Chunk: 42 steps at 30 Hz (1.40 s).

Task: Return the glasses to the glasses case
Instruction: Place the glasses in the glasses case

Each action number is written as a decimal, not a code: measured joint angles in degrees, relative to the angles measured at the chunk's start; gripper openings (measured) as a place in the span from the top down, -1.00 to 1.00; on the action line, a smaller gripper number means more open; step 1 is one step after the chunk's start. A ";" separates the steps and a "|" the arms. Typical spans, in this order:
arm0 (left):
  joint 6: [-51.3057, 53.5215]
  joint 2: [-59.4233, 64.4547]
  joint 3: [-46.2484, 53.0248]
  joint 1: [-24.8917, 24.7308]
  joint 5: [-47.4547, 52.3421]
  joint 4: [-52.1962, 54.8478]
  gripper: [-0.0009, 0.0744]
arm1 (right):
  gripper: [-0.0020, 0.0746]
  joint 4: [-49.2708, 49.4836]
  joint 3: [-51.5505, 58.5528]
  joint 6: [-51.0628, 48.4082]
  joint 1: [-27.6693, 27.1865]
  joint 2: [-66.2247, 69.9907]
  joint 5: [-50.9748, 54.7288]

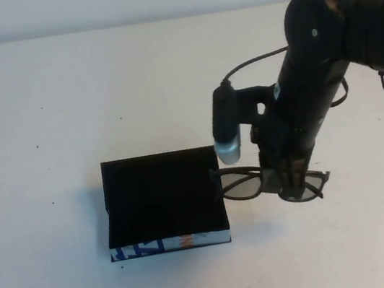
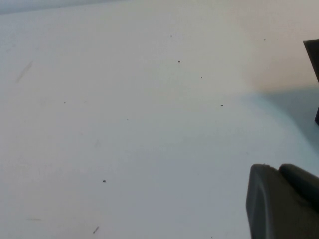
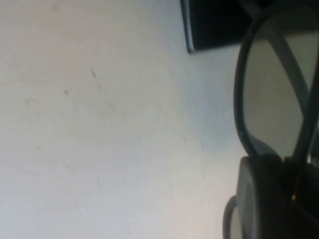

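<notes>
The glasses case [image 1: 162, 192] sits at the table's middle, all black from above, with its white band of blue and orange marks [image 1: 171, 244] along the near side. The black glasses [image 1: 244, 185] hang level just right of the case, their left end at the case's right edge. My right gripper [image 1: 290, 176] is shut on the frame near its middle. In the right wrist view a lens and rim [image 3: 239, 99] reach out past the gripper [image 3: 279, 199] toward a corner of the case [image 3: 214, 25]. My left gripper [image 2: 276, 169] is shut and empty over bare table; it is outside the high view.
The white table [image 1: 43, 124] stretches bare to the left and behind the case. A dark edge of the case [image 2: 313, 55] shows at the side of the left wrist view. The right arm and its cable [image 1: 335, 33] fill the back right.
</notes>
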 joint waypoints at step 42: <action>0.00 0.00 0.00 0.00 0.00 0.00 0.98 | 0.82 0.40 -25.67 -4.00 14.18 23.60 0.69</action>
